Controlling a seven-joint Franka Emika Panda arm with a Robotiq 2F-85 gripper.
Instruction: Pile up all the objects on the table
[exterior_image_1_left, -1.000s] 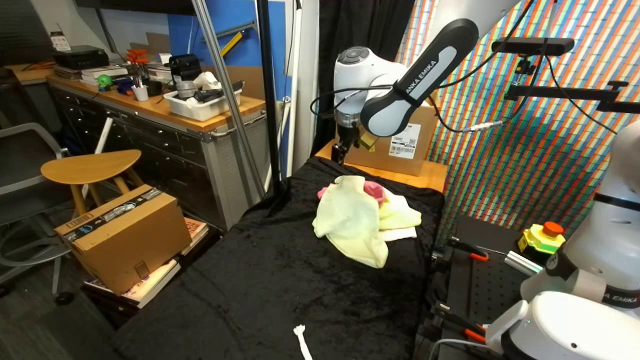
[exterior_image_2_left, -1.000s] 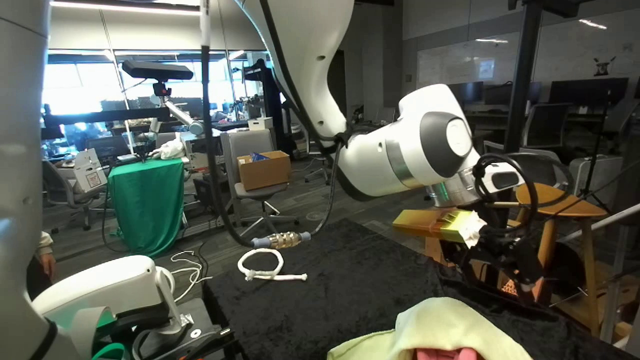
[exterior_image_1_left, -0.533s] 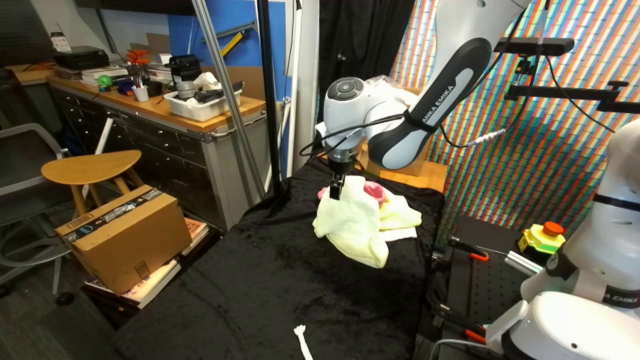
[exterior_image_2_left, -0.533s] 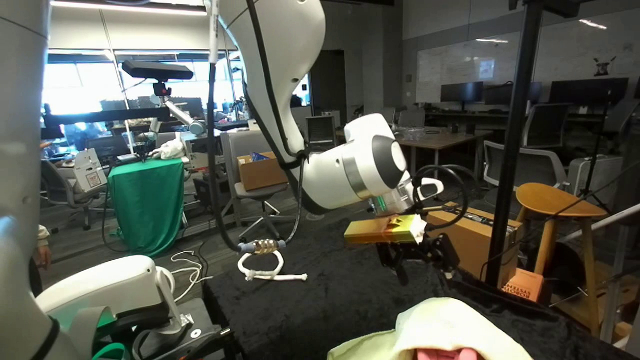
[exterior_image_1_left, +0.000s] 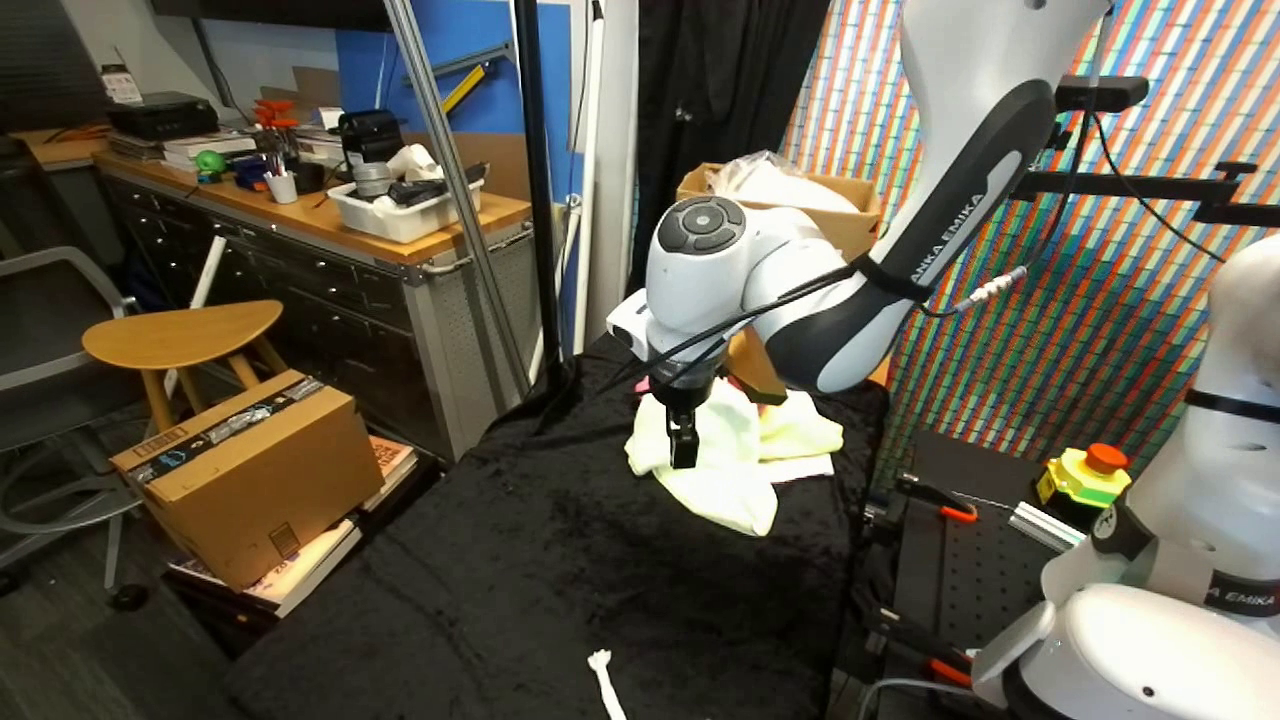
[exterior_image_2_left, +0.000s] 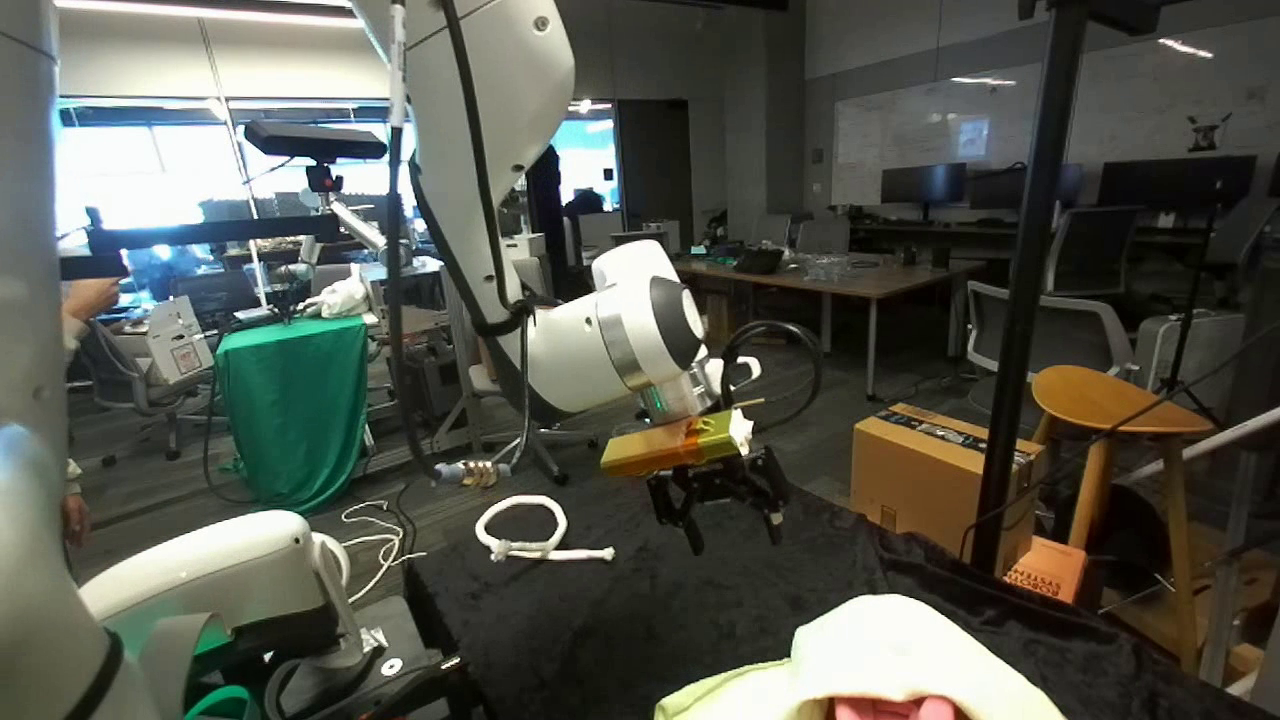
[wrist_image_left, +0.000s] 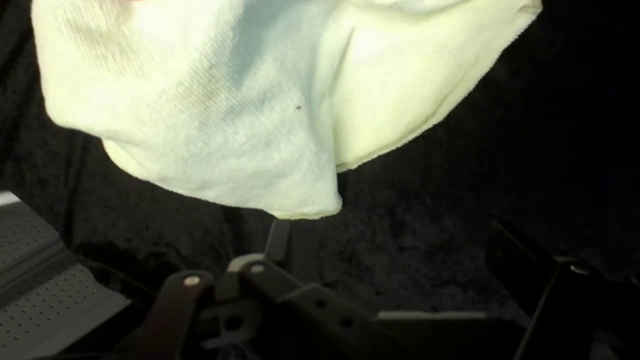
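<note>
In an exterior view, a pale yellow cloth (exterior_image_1_left: 730, 490) lies draped over a heap on the black table (exterior_image_1_left: 480, 590). Beside it are a second yellow cloth (exterior_image_1_left: 803, 428) and a white cloth (exterior_image_1_left: 800, 468), partly covered. Under the front fold, pink cloth (exterior_image_2_left: 890, 709) peeks out. My gripper (exterior_image_2_left: 735, 540) points down and stands open over bare black fabric, beyond the heap as seen there. From the wrist, the gripper (wrist_image_left: 385, 222) has its fingers wide apart with nothing between them. The pale cloth (wrist_image_left: 225, 125) fills the top, its corner overlapping one fingertip in the picture.
A white rope (exterior_image_2_left: 545, 553) with a loop lies on the table away from the cloths. An open cardboard box (exterior_image_1_left: 850, 225) stands at the table's far end. A yellow-orange block (exterior_image_2_left: 680, 443) is fixed on the wrist. A dark post (exterior_image_2_left: 1030, 250) rises by the table edge.
My arm has swung from the table's far end across the heap, away from the box and towards the rope's end. The gripper has stayed open. The cloths and rope have not moved.
</note>
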